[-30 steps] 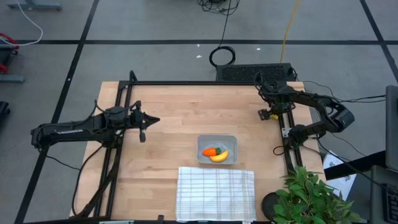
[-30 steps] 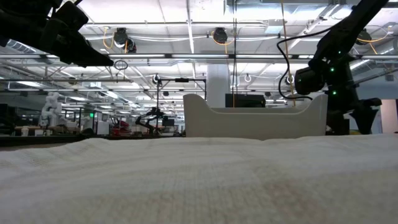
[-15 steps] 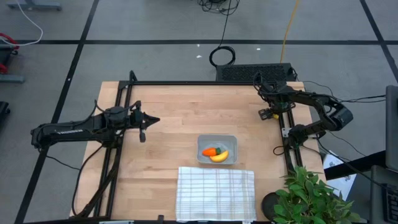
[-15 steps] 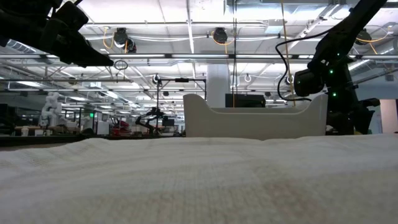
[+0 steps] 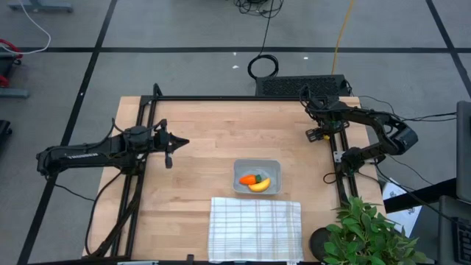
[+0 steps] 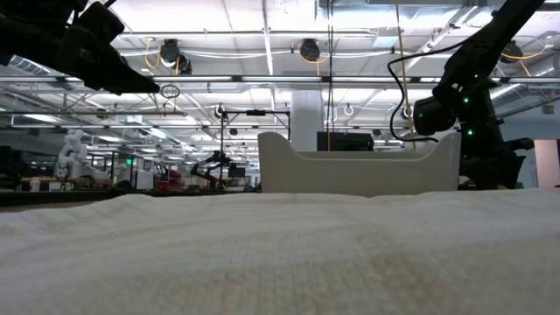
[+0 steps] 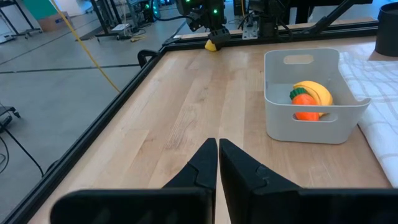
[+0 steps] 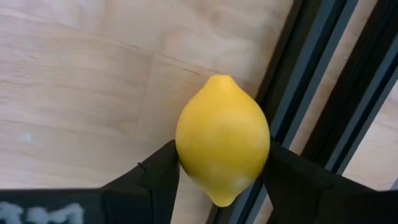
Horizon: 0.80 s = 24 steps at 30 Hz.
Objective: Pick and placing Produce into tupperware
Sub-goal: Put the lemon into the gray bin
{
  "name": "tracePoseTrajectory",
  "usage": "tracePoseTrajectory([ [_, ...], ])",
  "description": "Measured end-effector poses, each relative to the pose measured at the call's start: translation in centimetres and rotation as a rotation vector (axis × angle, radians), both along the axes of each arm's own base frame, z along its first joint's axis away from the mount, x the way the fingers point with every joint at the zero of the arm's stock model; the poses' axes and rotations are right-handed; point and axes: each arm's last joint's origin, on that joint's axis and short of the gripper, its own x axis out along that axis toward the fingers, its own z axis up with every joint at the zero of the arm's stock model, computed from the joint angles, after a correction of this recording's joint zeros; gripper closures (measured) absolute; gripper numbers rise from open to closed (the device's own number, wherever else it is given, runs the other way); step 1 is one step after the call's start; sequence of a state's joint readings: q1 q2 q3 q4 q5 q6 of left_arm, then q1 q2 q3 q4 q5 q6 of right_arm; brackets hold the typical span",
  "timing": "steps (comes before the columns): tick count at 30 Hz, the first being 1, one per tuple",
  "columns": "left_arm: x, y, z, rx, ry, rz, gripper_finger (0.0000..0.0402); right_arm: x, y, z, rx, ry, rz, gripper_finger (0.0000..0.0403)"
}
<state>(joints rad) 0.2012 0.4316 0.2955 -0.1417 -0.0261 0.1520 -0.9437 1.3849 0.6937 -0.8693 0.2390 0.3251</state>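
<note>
My right hand (image 8: 222, 171) | fingers pressed to both sides of lemon (image 8: 222, 146) at bench (image 5: 206, 140) edge | left hand (image 7: 217, 165) shut, empty.

No words, numbers or signs can be read anywhere — not on the table, not on the box, not in the room behind. The arms carry white lettering, but it is too unclear to make out.

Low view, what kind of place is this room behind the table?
Probably a large robotics lab or industrial workshop. The ceiling is open, with long strip lights and exposed pipes. More equipment and what look like other robot arms stand in the background, and from above the floor is bare grey, marked with dark tape lines.
</note>
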Motion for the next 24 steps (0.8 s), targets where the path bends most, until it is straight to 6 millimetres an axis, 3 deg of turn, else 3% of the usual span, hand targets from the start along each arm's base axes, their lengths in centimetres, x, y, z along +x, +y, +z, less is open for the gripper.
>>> tracePoseTrajectory([
  [24, 0.0, 0.0, 0.0, -0.004, -0.001, 0.001, 0.0380, 0.1, 0.8, 2.8, -0.128, -0.171, 0.050, 0.0217],
])
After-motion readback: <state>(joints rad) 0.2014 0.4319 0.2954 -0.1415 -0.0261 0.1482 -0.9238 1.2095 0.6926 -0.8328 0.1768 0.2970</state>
